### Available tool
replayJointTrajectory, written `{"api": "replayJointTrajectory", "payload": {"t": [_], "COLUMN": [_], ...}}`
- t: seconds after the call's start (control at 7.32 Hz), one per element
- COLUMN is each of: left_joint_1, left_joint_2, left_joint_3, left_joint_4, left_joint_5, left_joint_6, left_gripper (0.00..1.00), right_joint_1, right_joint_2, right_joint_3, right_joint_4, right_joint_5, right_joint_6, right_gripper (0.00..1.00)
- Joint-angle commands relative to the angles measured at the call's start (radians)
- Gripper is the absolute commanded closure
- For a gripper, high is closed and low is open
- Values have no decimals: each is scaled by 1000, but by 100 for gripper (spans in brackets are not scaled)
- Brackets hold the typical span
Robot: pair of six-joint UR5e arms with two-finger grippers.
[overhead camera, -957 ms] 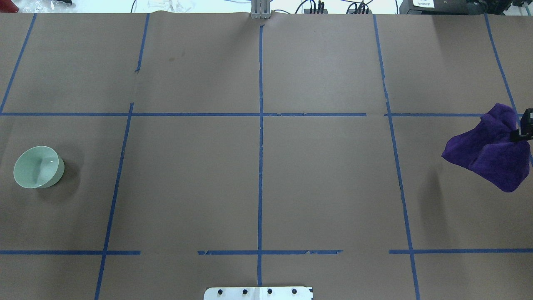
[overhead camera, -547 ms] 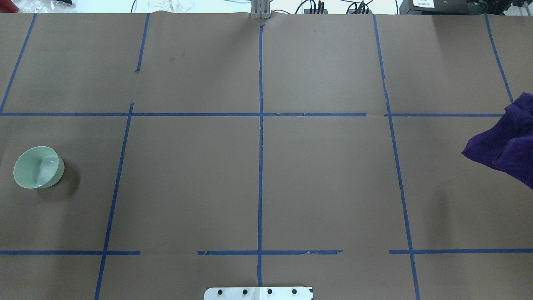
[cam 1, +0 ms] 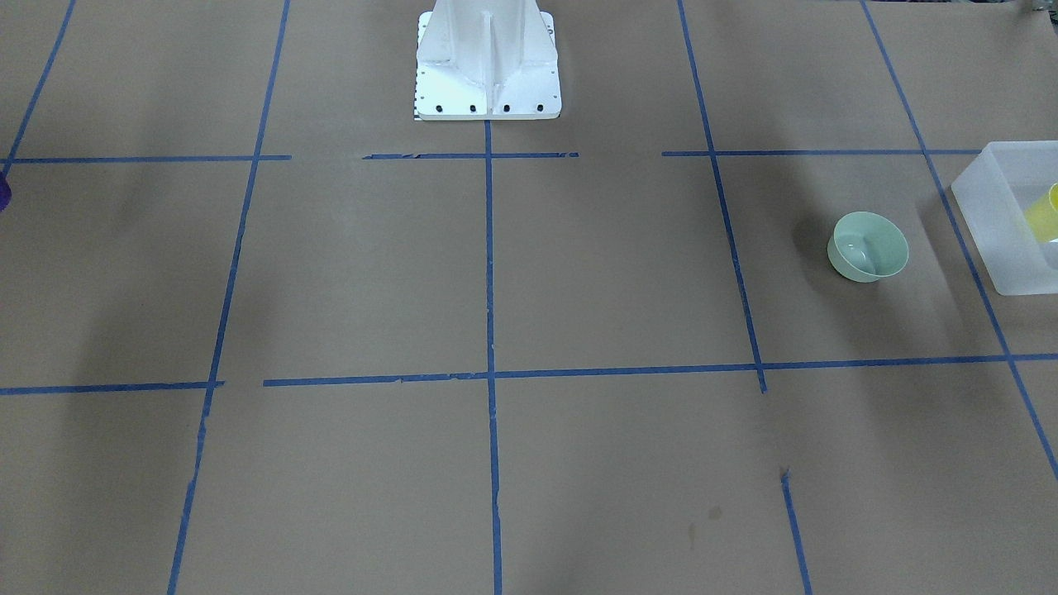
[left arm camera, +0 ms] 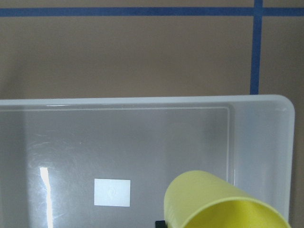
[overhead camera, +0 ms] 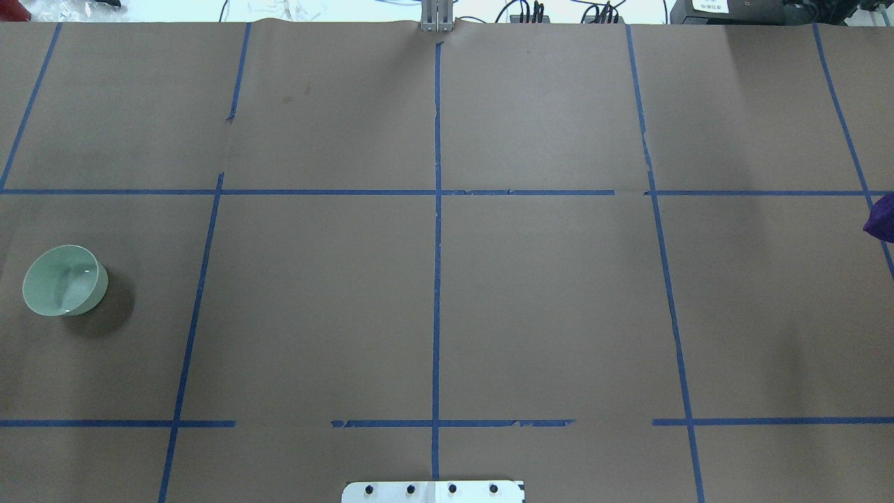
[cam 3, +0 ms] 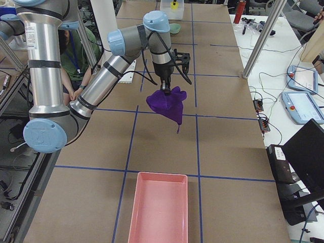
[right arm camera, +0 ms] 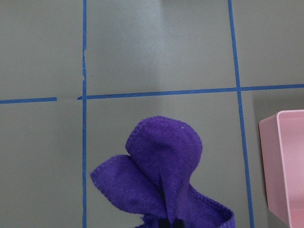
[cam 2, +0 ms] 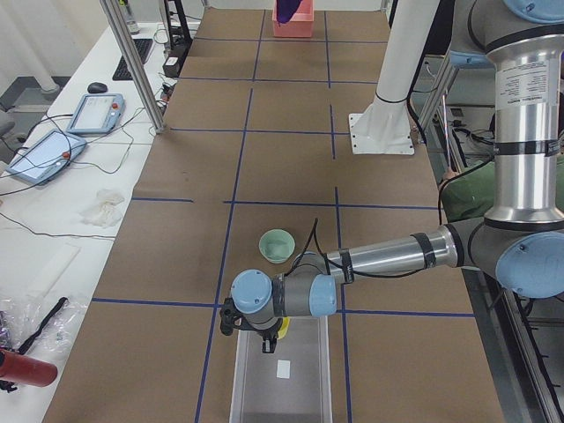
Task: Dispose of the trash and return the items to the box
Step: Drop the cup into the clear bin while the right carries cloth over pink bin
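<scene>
Right claw [right arm camera: 170, 222] pinched together on a fold of a purple cloth [right arm camera: 161, 185], which hangs bunched beneath it, clear of the brown papered surface [overhead camera: 545, 293] with its grid of blue tape; a corner of a pink tray [right arm camera: 285, 161] shows just to one side in the wrist view, and the tray lies at the robot's right end of the surface

At the opposite end, left claw [cam 2: 271, 339] clamped on a yellow cup [left arm camera: 213, 204], held tilted over the inside of the frosted white box [left arm camera: 142, 102] near one of its corners; whether the cup touches the box floor cannot be told; a small white label lies on that floor

Mint-green bowl [overhead camera: 63, 279] upright on the surface, near the box but apart from it, mouth up

White post's foot plate at the middle of the surface's edge
</scene>
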Motion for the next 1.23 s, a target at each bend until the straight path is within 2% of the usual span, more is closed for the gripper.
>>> {"api": "replayJointTrajectory", "payload": {"t": [0.0,0.14,0.27,0.41,0.55,1.09], "left_joint_1": [29,41,47,47,47,24], "left_joint_2": [0,-1,0,0,2,98], "left_joint_3": [18,20,25,26,20,-272], "left_joint_4": [-27,-27,-44,-68,-84,-65], "left_joint_5": [-28,-46,-54,-45,-44,-14], "left_joint_6": [0,0,4,7,9,8], "left_gripper": [100,86,47,16,0,0], "right_joint_1": [56,73,85,88,90,129], "right_joint_2": [0,-4,-12,-13,-15,-21], "right_joint_3": [-1,-2,-4,-4,-4,-40], "right_joint_4": [-41,-41,-41,-41,-41,-41], "right_joint_5": [-3,-4,-10,-11,-11,-11], "right_joint_6": [-94,-124,-136,-138,-138,-220], "right_gripper": [100,100,100,100,100,100]}}
